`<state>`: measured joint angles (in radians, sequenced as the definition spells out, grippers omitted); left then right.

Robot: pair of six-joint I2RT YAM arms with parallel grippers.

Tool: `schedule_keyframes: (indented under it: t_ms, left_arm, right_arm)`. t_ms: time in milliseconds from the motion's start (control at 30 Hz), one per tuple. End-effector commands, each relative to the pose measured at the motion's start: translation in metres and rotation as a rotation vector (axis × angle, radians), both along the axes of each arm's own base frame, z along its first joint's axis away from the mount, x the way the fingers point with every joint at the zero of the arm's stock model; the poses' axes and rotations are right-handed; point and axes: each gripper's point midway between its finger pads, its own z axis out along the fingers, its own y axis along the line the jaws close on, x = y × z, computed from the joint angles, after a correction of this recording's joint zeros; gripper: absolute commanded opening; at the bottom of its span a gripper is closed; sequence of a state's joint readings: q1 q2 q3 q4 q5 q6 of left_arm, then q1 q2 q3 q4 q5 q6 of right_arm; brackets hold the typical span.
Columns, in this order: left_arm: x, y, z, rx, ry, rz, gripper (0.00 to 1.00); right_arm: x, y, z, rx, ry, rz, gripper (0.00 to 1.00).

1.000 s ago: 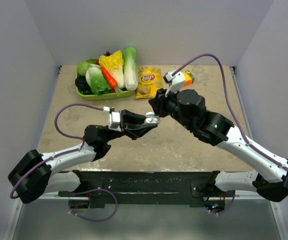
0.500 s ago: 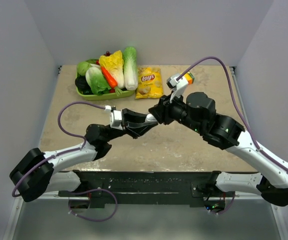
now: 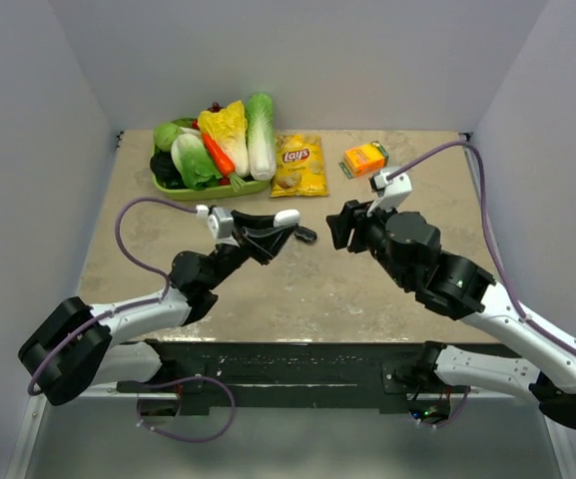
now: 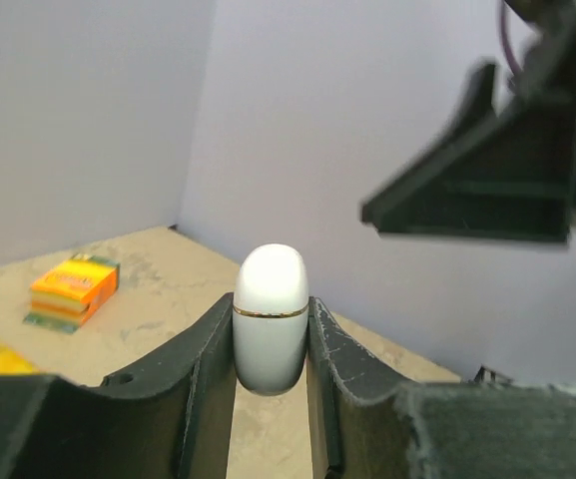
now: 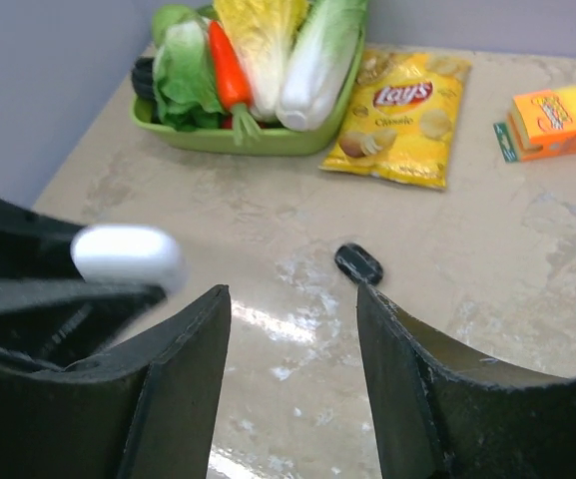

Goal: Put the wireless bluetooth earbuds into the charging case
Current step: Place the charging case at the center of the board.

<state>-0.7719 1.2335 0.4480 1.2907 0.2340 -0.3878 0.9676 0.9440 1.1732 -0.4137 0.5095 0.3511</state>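
Left pincer (image 4: 271,344) pinches the slick charging case (image 4: 270,299) (apparently closed). Right pincer (image 5: 292,299) is spread near the case; an earbud (image 5: 358,263) is tiny, light, best pinched sideways.

Case (image 4: 271,317) between left jaws; black object on table (image 3: 367,289) just right; tray (image 3: 205,193), chips (image 3: 299,165), box (image 3: 364,158) behind

A lab test booth: plain grey walls (image 3: 297,60) enclose a table (image 3: 307,289) holding a vegetable tray (image 3: 193,190).
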Motion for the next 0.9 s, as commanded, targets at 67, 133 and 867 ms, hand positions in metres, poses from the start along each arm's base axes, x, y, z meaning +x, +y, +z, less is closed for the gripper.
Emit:
schedule_keyframes:
  t_ms: [67, 133, 867]
  left_arm:
    - [0.063, 0.043, -0.063, -0.082, 0.449, 0.157, 0.00]
    - [0.068, 0.053, -0.095, -0.083, 0.554, 0.157, 0.00]
    - [0.101, 0.083, -0.288, 0.052, 1.064, 0.385, 0.28]
  right_arm:
    - [0.004, 0.002, -0.044, 0.022, 0.038, -0.033, 0.58]
    - [0.002, 0.004, -0.056, 0.025, 0.046, -0.021, 0.59]
    - [-0.004, -0.002, -0.087, -0.012, 0.090, -0.017, 0.61]
